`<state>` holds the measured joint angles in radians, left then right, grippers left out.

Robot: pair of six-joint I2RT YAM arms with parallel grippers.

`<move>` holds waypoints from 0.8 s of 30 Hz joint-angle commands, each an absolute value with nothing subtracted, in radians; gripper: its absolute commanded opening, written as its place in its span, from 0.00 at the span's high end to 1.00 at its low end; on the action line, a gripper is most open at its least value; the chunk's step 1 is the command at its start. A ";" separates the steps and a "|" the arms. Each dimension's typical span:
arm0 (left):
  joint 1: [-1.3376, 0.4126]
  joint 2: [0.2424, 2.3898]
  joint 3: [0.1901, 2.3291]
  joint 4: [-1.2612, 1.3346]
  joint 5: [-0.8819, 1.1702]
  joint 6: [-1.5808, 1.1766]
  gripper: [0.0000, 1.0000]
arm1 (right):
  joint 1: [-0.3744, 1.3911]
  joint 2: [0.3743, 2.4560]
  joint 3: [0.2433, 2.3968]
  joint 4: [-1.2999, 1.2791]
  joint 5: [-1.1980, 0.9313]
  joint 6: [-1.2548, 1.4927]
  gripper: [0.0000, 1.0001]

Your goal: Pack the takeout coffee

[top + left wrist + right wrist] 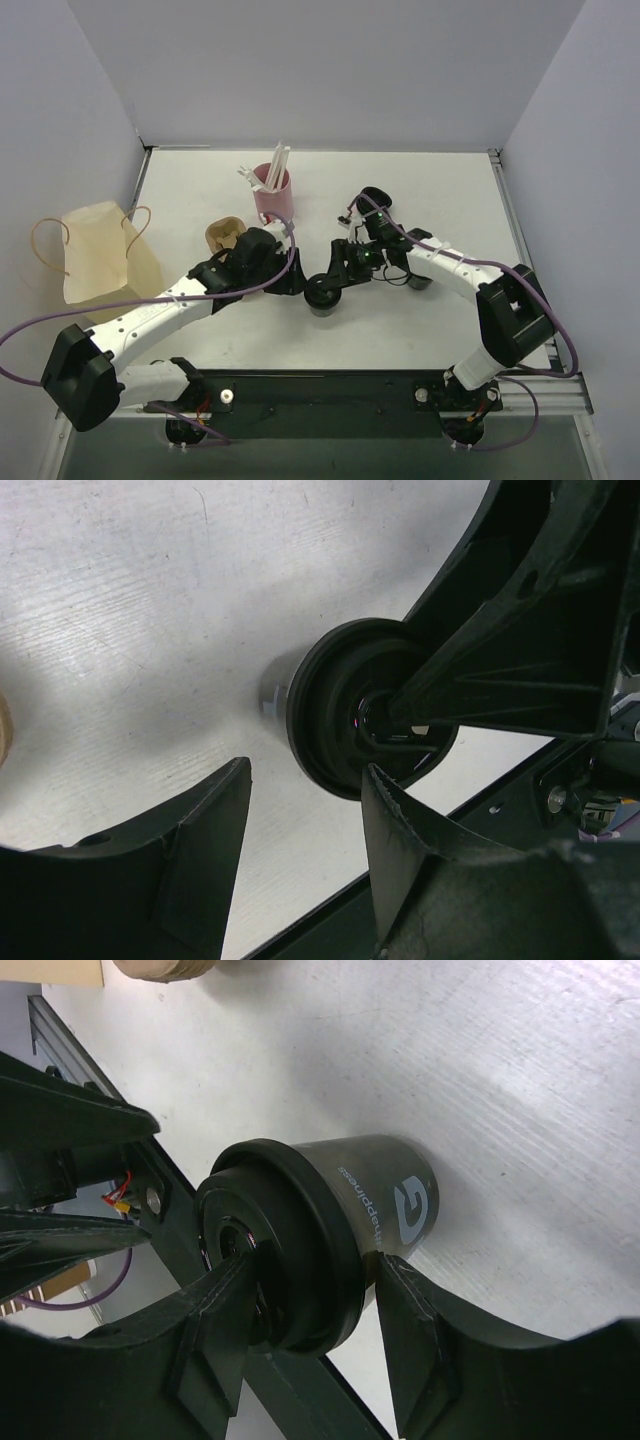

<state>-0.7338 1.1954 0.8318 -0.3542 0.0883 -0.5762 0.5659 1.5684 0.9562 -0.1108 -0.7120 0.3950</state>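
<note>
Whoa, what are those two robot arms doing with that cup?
They are packing a takeout coffee. The right hand has its fingers on either side of the black lid on the dark cup, which stands on the table. It is hard to tell if it is squeezing yet. The left hand is open beside the cup, holding nothing. The paper bag sits off to the left, and the cup is not in it yet.

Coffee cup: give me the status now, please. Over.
Left gripper open, empty, near the cup. Right gripper astride the lid, grip unconfirmed. Left arm lies between cup and bag.
</note>
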 commanded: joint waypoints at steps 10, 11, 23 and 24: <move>-0.729 1.267 0.770 -0.221 0.098 -0.588 0.42 | 0.592 1.603 0.943 -0.060 -0.795 0.371 0.55; -0.729 1.276 0.767 -0.206 0.101 -0.588 0.42 | 0.592 1.605 0.945 -0.061 -0.798 0.368 0.55; -0.729 1.289 0.683 -0.106 0.173 -0.617 0.42 | 0.592 1.606 0.940 -0.058 -0.782 0.362 0.56; -0.729 1.284 0.680 -0.101 0.185 -0.618 0.42 | 0.592 1.609 0.940 -0.057 -0.782 0.362 0.56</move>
